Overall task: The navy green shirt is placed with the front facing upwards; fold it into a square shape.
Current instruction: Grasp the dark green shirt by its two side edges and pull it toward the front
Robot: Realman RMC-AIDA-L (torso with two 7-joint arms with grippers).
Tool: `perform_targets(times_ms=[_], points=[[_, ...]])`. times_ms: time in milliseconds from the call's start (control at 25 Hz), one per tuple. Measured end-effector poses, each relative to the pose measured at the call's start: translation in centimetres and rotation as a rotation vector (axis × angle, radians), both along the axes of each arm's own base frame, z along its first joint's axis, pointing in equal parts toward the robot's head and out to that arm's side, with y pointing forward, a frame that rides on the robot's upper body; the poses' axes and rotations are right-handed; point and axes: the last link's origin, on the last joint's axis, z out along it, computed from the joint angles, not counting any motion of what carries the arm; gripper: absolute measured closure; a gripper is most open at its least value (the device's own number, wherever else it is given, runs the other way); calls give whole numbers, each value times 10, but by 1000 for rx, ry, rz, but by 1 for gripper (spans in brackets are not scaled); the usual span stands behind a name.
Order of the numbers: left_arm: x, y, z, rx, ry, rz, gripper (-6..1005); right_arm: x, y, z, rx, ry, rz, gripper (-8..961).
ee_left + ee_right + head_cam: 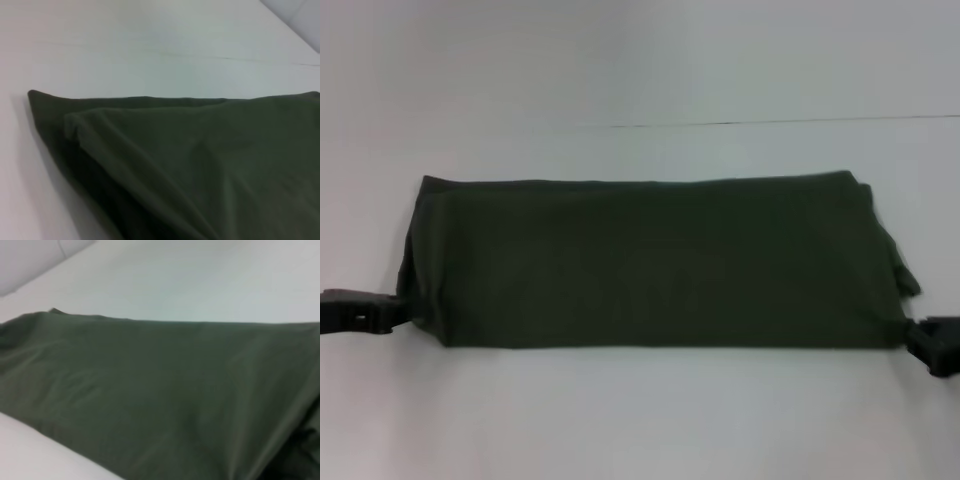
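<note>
The left gripper (390, 312) sits at the near left corner of the navy green shirt (650, 262), low against the table (640, 60). The right gripper (917, 340) sits at the near right corner in the same way. Both touch the cloth edge, with their fingers closed on it. Neither wrist view shows the arm's own fingers.

The shirt lies across the middle of the white table as a long, narrow band, plain green side up, with no lettering in sight. In the left wrist view, an upper layer of the shirt (200, 165) overlaps a lower one near the corner. In the right wrist view the shirt (150, 385) shows a smooth top surface. The right end is slightly ragged, with a loose fold sticking out.

We judge the lengthwise folds to be complete and the crosswise fold to be still to come. That fold calls for one end to be gripped firmly, lifted, and carried over the other. Edges must align to give a square.
</note>
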Motion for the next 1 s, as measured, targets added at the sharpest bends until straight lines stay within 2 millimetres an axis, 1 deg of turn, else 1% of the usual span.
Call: perform_targets(times_ms=[160, 320, 400, 520, 720, 840, 1000], points=[[-4, -12, 9, -10, -20, -1, 971, 9, -24, 5, 0, 9, 19, 940], [-9, -24, 13, -35, -21, 12, 970, 20, -45, 10, 18, 22, 8, 940], [-10, -31, 13, -60, -24, 13, 970, 24, -52, 14, 34, 24, -4, 940], [-13, -38, 12, -89, -25, 15, 969, 27, -56, 16, 40, 23, -10, 939], [-13, -41, 11, -100, -24, 20, 968, 27, -56, 14, 33, 23, -6, 940], [-12, -42, 9, -118, -27, 13, 968, 27, -55, 15, 39, 27, -10, 907], [-10, -41, 9, -124, -31, 9, 967, 27, -57, 22, 60, 46, -11, 863]])
